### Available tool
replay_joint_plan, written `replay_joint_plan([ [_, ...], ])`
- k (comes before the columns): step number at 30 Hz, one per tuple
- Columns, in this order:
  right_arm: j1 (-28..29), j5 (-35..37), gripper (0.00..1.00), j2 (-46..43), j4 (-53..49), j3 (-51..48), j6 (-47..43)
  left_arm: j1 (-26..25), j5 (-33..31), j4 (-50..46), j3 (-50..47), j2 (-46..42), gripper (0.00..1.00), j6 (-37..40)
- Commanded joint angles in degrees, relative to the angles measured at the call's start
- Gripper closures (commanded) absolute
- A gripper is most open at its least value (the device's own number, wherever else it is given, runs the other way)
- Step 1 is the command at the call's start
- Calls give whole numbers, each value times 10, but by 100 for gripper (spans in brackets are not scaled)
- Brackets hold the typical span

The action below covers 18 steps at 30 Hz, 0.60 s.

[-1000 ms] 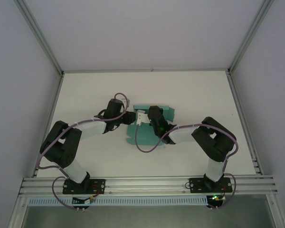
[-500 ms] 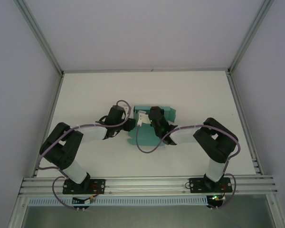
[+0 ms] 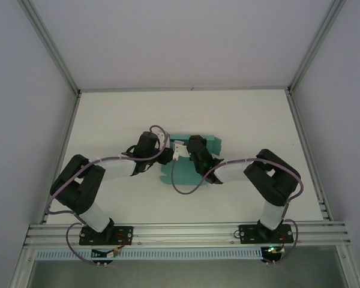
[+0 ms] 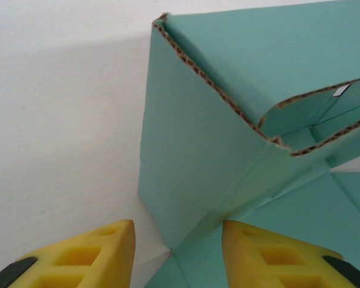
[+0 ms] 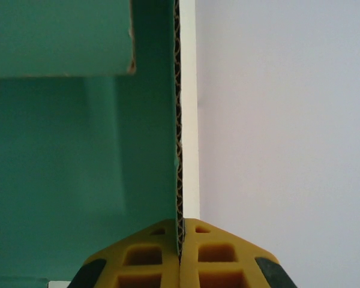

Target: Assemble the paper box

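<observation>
Teal-green corrugated paperboard box [image 3: 179, 170], part-folded, at ctr of white table [image 3: 246, 126]. Right gripper [image 5: 180, 252] clamped on upright wall edge. Left gripper [image 4: 176, 240] spread, beside box's left corner. Prob. light, creases easily: grip panel edges.

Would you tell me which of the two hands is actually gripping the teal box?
The right hand, shut on a wall edge of the paper box; the left hand is open, holding nothing.
</observation>
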Motion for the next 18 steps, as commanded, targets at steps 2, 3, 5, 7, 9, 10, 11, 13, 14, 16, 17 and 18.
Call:
replay_joint_plan([
  [2, 12, -1, 100, -14, -38, -14, 17, -11, -29, 44, 16, 18, 64, 9],
  [3, 14, -2, 100, -15, -42, -16, 22, -14, -38, 42, 21, 24, 66, 14],
  [5, 17, -6, 100, -21, -63, -16, 40, -19, -55, 50, 24, 33, 70, 20],
  [7, 20, -7, 100, -29, -109, -11, 69, -25, -66, 70, 23, 41, 74, 24],
  [9, 22, -31, 100, -37, -146, -9, 95, -29, -73, 83, 23, 47, 80, 26],
  [10, 23, -34, 100, -40, -159, -7, 104, -31, -81, 87, 23, 50, 83, 26],
  [11, 22, -35, 100, -43, -170, -6, 110, -32, -84, 89, 24, 54, 87, 27],
  [13, 22, -35, 100, -48, -190, -4, 122, -36, -90, 93, 25, 61, 93, 32],
  [14, 22, -35, 100, -52, -202, -2, 132, -40, -94, 94, 25, 64, 97, 35],
  [16, 22, -39, 93, -68, -232, 1, 169, -47, -109, 102, 21, 67, 100, 44],
  [17, 22, -46, 90, -82, -258, 6, 195, -52, -115, 109, 17, 68, 100, 47],
  [18, 23, -59, 87, -100, -296, 13, 231, -56, -117, 117, 13, 68, 100, 51],
])
